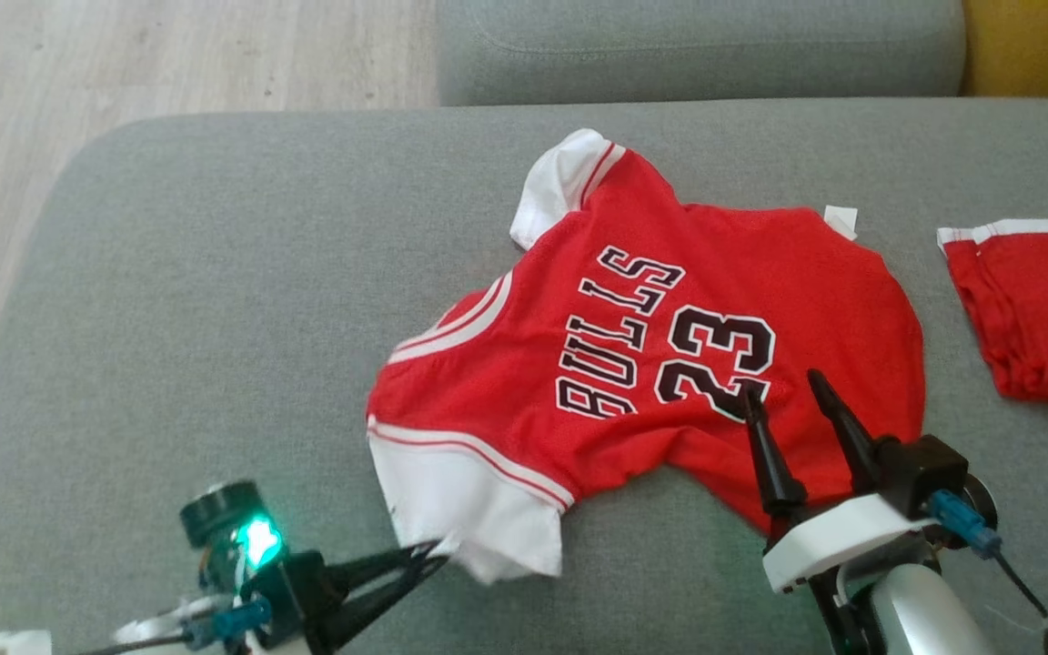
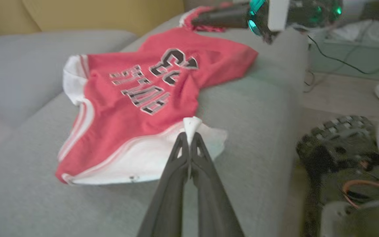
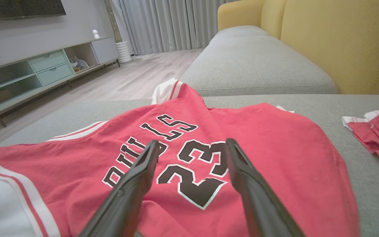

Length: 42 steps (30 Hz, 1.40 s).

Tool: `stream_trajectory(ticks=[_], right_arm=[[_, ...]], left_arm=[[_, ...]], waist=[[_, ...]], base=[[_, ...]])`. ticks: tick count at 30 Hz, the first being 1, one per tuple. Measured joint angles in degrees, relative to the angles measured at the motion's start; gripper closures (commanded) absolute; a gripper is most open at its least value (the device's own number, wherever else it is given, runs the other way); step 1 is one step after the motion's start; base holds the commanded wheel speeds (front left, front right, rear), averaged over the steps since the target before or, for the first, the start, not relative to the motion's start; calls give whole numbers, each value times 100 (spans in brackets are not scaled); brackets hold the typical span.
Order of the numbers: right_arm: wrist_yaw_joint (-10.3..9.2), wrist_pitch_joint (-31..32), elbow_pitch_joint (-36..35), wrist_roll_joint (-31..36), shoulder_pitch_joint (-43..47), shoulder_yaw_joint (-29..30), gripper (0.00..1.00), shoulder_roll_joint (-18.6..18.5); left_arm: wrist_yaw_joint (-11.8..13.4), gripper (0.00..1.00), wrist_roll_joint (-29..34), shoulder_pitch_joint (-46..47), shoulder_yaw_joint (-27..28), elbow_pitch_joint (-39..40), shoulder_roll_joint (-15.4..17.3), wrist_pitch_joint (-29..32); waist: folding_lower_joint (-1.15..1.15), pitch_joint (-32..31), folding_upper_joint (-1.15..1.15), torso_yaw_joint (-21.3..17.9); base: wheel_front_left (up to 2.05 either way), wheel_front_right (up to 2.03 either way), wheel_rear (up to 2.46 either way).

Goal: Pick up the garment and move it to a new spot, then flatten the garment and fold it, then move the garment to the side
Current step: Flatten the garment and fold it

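— What's it all lying on?

— A broad grey fabric sofa seat (image 1: 215, 318), flat on top, with another grey cushion (image 1: 697, 45) just behind it. There's pale wood floor (image 1: 169, 55) off to the robot's left. In the right wrist view I can make out yellow backrests (image 3: 341, 42), a long low cabinet (image 3: 44, 65) with mint-coloured drawers along the wall, and grey curtains (image 3: 169, 23) at the far end of the room.

— And the garment?

— The garment (image 1: 670, 364) is a small red jersey with white sleeves. It's spread out but rumpled on the seat, a bit toward the robot's right. A second red piece (image 1: 1033, 309) with white trim lies apart from it, further right.

— Anything you can read?

— "BULLS" in black letters edged in white, with a big "23" next to it. A small white tag (image 1: 841, 221) pokes out at the far edge, too small to read.

— The hands?

— The left hand (image 1: 431, 551) is pinched tight on the edge of the nearer white sleeve. The right hand (image 1: 780, 384) has its fingers spread wide over the red cloth by the "23" and is gripping nothing. I can't tell whether the tips touch the fabric.
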State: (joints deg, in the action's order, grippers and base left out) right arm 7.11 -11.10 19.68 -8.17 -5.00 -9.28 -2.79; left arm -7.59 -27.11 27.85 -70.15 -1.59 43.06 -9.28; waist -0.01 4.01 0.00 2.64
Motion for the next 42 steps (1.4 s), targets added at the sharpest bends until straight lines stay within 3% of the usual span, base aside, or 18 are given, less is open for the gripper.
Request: stream_trajectory(ticks=[1, 2, 3, 6, 9, 16, 20, 22, 29, 36, 39, 42], right_arm=[[0, 0, 13, 0, -1, -1, 0, 0], [0, 0, 31, 0, -1, -4, 0, 1], [0, 0, 44, -8, -1, -7, 0, 0], [0, 0, 59, -33, -2, -19, 0, 1], [0, -1, 59, -41, -2, -20, 0, 0], [0, -34, -12, -94, -4, -136, 0, 1], [0, -34, -83, -97, -6, -162, 0, 0], [0, -34, -138, -101, -9, -174, 0, 0], [0, -32, -376, -154, -60, -214, 0, 0], [0, -57, -575, -216, -424, -354, 0, 0], [0, -109, -583, -304, -539, -402, 0, 0], [0, -177, -572, -399, -627, -501, 0, -1]], left_arm=[[-1, 100, -70, 16, -163, 19, 67, 99], [0, 67, -187, 20, -263, 11, 134, 226], [0, 0, -248, 30, -316, -5, 191, 350], [87, 0, -341, 127, -308, -230, 226, 465], [575, 0, -578, 166, 92, -402, 75, 241], [1744, 0, -1588, -62, 1450, -556, -750, -481], [1937, 0, -1758, -497, 2359, -400, -1249, -505], [1905, 0, -1637, -635, 2675, -346, -1432, -516], [1230, 0, -1174, -237, 2755, -840, -1463, -436], [246, 0, -1250, 1925, 2595, -1797, -1288, 1051], [64, 0, -1506, 2464, 2282, -2325, -1273, 1940], [42, 0, -1800, 2677, 1903, -2647, -1241, 2520]], waist=[[0, -20, 0, 12], [0, -38, 0, 23], [0, -55, 0, 29], [0, -88, 0, 29], [1, -101, 0, -3], [1, -104, 0, -208], [1, -73, 0, -361], [1, -42, 0, -440], [1, 247, 0, -700], [2, 853, 0, -1006], [2, 1123, 0, -1198], [2, 1360, 0, -1418]], base=[[0, 0, 0], [0, 0, 0], [0, 0, 0], [0, 0, 0], [0, 0, 0], [0, 0, 0], [0, 0, 0], [0, 0, 0], [0, 0, 0], [0, 0, 0], [0, 0, 0], [0, 0, 0]])
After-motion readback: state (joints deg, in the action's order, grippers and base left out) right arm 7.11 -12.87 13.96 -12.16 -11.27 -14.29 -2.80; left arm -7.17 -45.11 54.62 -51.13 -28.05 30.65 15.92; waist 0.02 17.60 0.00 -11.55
